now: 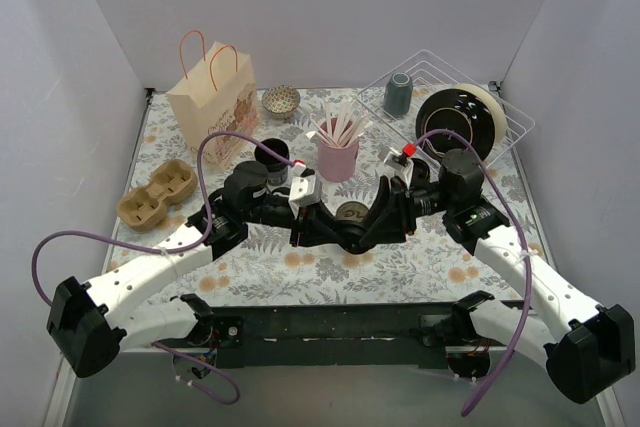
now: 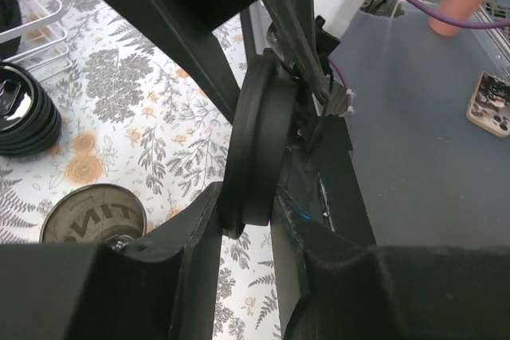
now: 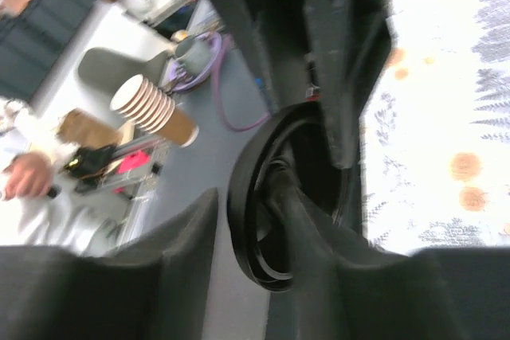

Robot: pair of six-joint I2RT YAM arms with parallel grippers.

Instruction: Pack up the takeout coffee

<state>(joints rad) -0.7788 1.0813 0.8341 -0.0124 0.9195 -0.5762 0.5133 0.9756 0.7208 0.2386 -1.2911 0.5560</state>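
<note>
Centrally over the floral table [image 1: 400, 259], with the takeout coffee [image 2: 22, 115] standing lidless near the grippers, the left gripper [image 2: 249, 224] pinches a black lid [image 2: 259, 141] edge-on while the right gripper [image 3: 256, 228] straddles it, grip unclear.

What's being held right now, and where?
The glossy black round plastic lid, pinched at its rim by the left gripper; the right gripper straddles the opposite rim, grip unclear.

There's the takeout coffee [image 2: 22, 117], upright near the grippers, not touching: 1 round cup, open-topped, no lid on, partly in view.
</note>
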